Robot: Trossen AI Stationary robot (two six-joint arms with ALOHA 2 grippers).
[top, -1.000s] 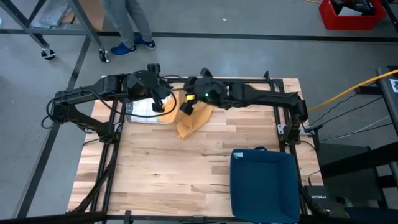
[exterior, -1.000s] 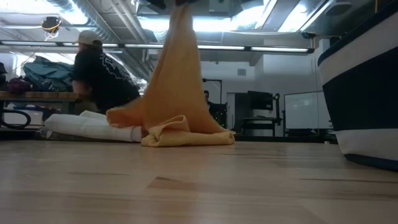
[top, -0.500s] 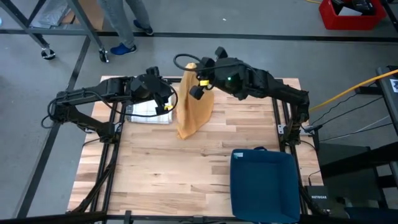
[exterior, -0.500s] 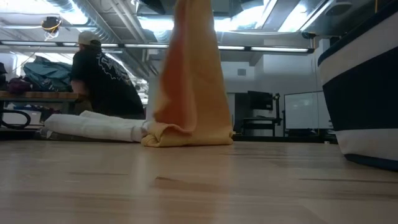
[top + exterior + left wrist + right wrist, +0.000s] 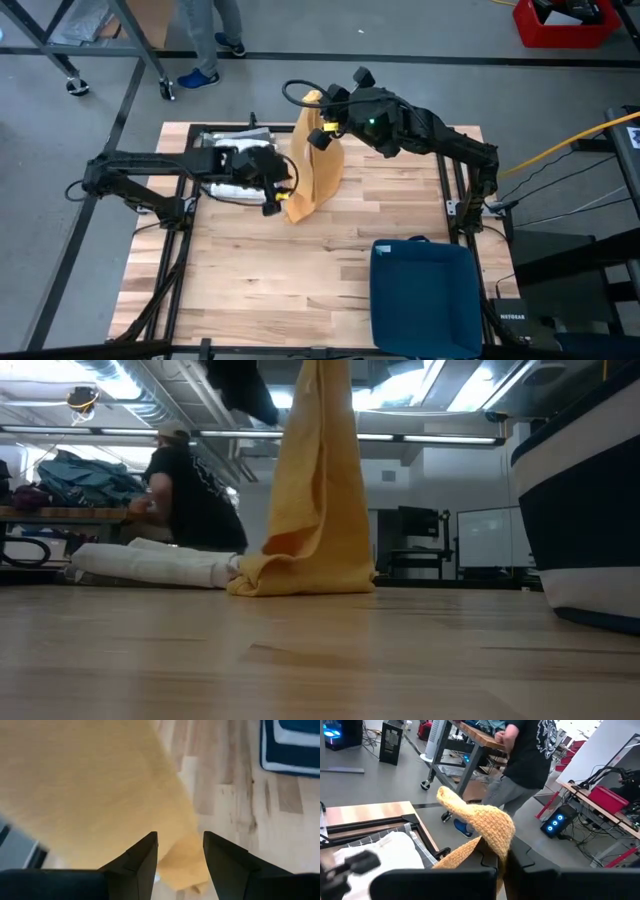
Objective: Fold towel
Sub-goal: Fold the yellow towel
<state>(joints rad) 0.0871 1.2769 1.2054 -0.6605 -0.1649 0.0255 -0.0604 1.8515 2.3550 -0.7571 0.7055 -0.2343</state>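
High view: my right end effector (image 5: 322,128) is raised above the far middle of the worktop (image 5: 330,270), closed on the top of the yellow towel (image 5: 318,175), which hangs down from it with its lower end bunched on the wood; my left end effector (image 5: 272,197) is in the air well above that bunched end, at the near edge of a white cloth (image 5: 232,172) lying to its far left, and a blue bin (image 5: 425,295) stands well apart at the near right. Low view: the towel (image 5: 315,490) drops as a narrow column, its foot crumpled against the worktop (image 5: 320,660), the white cloth (image 5: 150,565) just beside it, and a person (image 5: 195,495) bends in the room behind. Left wrist view: my two dark fingers (image 5: 135,862) stand parted, nothing between them, with the towel (image 5: 85,790) close ahead and its lower fold showing in the gap. Right wrist view: a towel corner (image 5: 475,817) curls up out of my closed fingers (image 5: 470,865). To do this step well, I judge the left end effector should take a single free lower corner rather than the whole bundle, approaching level with jaws wide, closing only once one layer lies between them; the right should hold its height steady so the fabric stays taut enough to separate, and I should keep clear of the white cloth.
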